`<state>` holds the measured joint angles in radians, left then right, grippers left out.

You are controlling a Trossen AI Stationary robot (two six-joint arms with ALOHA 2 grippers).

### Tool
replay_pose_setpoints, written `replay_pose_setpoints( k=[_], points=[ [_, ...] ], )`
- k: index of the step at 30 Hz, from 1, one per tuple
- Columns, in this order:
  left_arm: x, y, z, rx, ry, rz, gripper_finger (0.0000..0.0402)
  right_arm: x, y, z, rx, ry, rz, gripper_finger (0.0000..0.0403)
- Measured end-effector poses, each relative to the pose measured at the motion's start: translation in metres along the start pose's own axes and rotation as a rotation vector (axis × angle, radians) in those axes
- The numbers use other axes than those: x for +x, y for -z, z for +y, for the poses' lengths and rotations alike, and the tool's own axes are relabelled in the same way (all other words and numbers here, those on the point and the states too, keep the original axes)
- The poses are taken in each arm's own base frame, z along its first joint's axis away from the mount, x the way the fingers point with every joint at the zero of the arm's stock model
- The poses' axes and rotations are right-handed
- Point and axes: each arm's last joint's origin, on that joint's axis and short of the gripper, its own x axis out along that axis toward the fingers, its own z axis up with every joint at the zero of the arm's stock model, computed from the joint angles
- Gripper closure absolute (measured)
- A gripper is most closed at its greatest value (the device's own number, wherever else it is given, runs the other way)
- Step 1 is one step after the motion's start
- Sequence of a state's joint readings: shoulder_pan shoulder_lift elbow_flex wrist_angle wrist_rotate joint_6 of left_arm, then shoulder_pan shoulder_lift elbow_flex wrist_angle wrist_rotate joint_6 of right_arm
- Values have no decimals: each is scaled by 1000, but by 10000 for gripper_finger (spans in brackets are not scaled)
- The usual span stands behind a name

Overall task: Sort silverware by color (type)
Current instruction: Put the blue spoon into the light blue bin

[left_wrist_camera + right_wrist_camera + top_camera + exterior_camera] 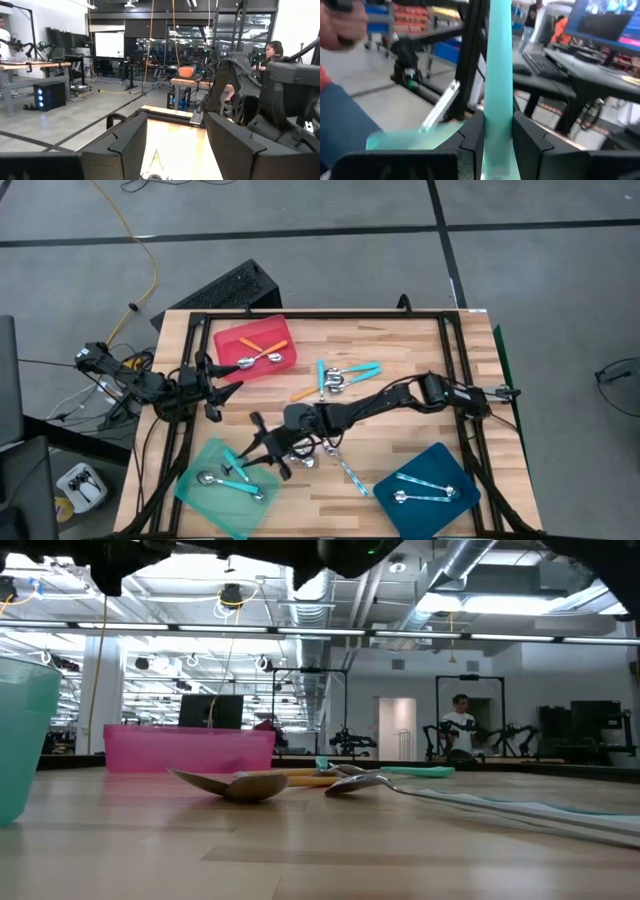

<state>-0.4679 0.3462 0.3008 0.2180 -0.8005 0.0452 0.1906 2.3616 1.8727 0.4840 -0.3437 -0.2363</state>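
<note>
Meanwhile, the right end effector [262,455] hovers over the far edge of the flat mint-green plastic tray [200,498], its fingers [470,132] clamped on the thin handle of a turquoise-handled metal spoon [498,75] that runs straight out between them in the right wrist view. Directly below and slightly to the robot's left, another turquoise-handled spoon [228,483] already lies in that tray, so the coming release looks to be a short drop rather than a reach. The left end effector [222,385] waits with fingers apart beside the flat red plastic tray [232,333], where two orange-handled spoons [262,353] lie crossed. Two pale blue patterned spoons [425,492] rest in the dark-blue plastic tray [395,508]. Unsorted spoons [335,378] remain on the wooden surface [400,340] mid-table, nearer the right arm.
</note>
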Motion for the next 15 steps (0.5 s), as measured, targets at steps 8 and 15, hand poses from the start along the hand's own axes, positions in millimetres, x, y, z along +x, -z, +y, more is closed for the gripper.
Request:
replay_pose_setpoints(
  k=[8,15],
  points=[
    [0,-1,0,-5,0,-7,212,18,5,-1,39,-36,-8,300],
    [0,-2,0,-15,-1,-12,212,22,-2,10,39,-66,-32,300]
  ],
)
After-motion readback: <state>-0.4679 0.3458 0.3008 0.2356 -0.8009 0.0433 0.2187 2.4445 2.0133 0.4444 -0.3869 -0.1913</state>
